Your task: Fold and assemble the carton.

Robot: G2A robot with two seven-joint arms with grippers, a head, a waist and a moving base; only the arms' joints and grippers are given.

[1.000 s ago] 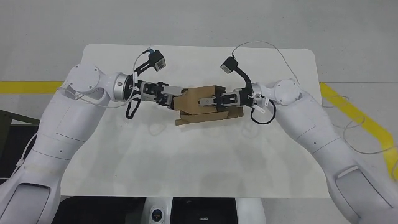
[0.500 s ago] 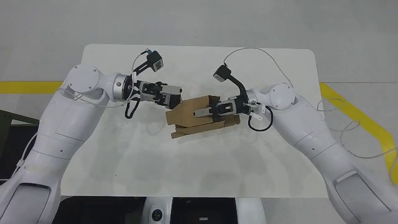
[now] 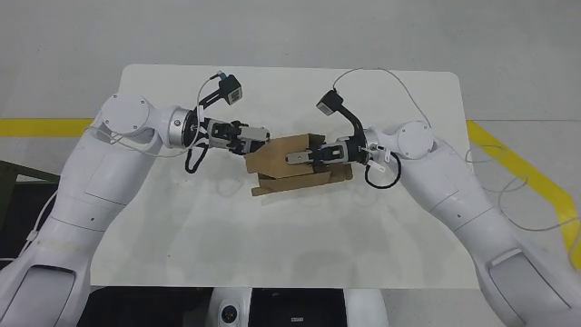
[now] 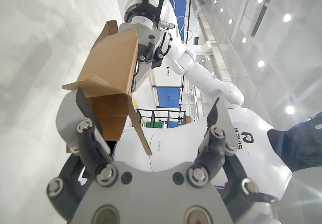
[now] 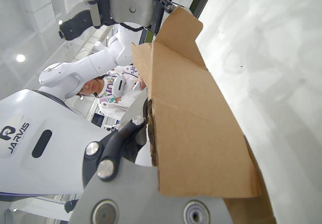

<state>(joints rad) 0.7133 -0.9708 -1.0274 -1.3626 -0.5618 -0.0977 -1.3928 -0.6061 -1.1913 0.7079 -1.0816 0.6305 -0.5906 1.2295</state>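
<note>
The left gripper [image 4: 147, 101] is spread wide at the open end of the carton [image 3: 277, 162]. One black ribbed pad [image 4: 84, 109] sits at the mouth, and a loose flap runs between the two fingers, unpinched. The right gripper [image 3: 301, 156] is clamped on a wall panel at the opposite end and seems to carry the carton alone. The carton sits tilted over the middle of the table [image 3: 408, 236], well apart from every edge and corner. I cannot tell whether its lower flap touches the surface.

It is plain brown corrugated board, matt and dry, with rough cut edges. It is probably very light and not slippery against the rubbery pads. The flat panels look stiff, but every scored crease acts as a hinge, so the half-opened sleeve would likely skew into a slant if pushed from one corner. The flaps swing freely and make poor handles. The safer hold is flat on a wall panel close to a crease, with a modest squeeze, since hard pressure could crush the board.
</note>
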